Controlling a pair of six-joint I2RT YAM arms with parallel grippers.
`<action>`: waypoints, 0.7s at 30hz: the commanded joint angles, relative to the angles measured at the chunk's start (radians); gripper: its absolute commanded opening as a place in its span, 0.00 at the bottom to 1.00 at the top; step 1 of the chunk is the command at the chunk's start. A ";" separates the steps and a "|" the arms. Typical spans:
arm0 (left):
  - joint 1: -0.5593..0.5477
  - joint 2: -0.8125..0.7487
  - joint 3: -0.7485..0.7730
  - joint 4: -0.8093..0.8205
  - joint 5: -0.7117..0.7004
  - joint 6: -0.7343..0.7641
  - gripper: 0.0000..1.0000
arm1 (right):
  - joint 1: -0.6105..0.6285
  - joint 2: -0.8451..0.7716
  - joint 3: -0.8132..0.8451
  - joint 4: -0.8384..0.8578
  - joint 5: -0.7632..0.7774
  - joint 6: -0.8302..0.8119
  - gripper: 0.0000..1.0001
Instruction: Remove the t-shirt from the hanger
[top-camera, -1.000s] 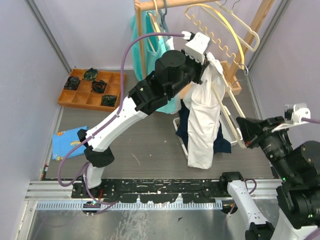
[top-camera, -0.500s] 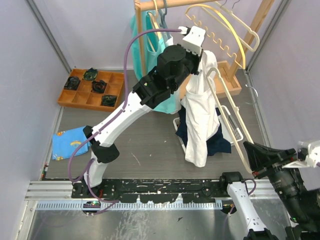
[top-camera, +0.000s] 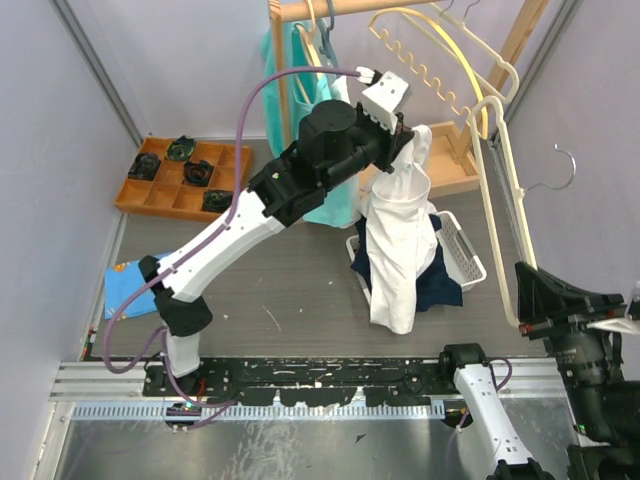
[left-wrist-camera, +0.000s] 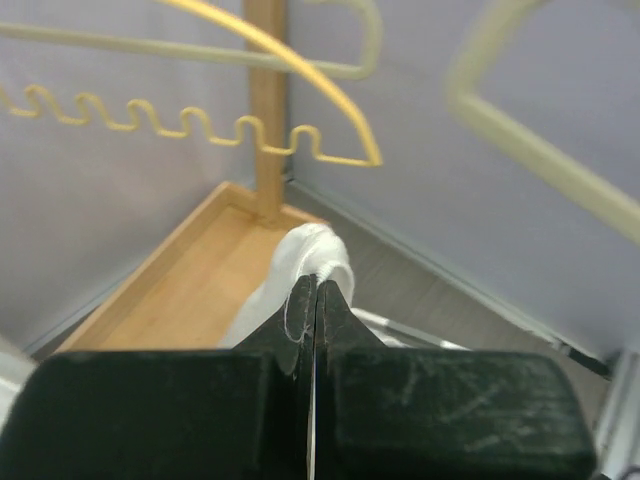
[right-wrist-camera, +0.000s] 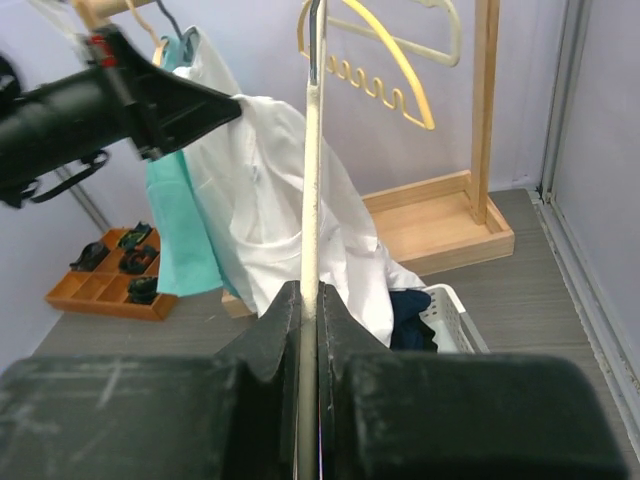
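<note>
The white t-shirt (top-camera: 398, 240) hangs limp from my left gripper (top-camera: 408, 135), which is shut on a bunch of its fabric at the top. In the left wrist view the cloth (left-wrist-camera: 312, 250) bulges out past the closed fingertips (left-wrist-camera: 315, 285). The cream hanger (top-camera: 494, 208) stands apart to the right of the shirt, with no cloth on it. My right gripper (top-camera: 525, 320) is shut on one end of it. From the right wrist the hanger (right-wrist-camera: 311, 150) rises straight up out of the closed gripper (right-wrist-camera: 311, 295), with the t-shirt (right-wrist-camera: 270, 210) behind it.
A white basket (top-camera: 465, 255) holding a dark blue garment (top-camera: 440, 285) sits under the shirt. Behind stands a wooden rack (top-camera: 285, 90) with a teal garment (top-camera: 320, 100) and spare hangers (top-camera: 440, 60). An orange tray (top-camera: 180, 175) and a blue cloth (top-camera: 130, 285) lie at the left.
The right gripper has drawn the hanger out of the t-shirt, right and upward. The left gripper has kept its hold and barely moved.
</note>
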 joint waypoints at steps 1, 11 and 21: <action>-0.004 -0.136 -0.007 0.148 0.297 -0.092 0.00 | -0.003 0.068 -0.084 0.205 0.067 0.036 0.01; -0.008 -0.123 0.218 0.099 0.436 -0.264 0.00 | -0.002 0.067 -0.241 0.351 0.044 0.073 0.01; -0.007 -0.161 0.172 0.301 0.479 -0.355 0.00 | -0.003 0.053 -0.258 0.369 0.086 0.072 0.01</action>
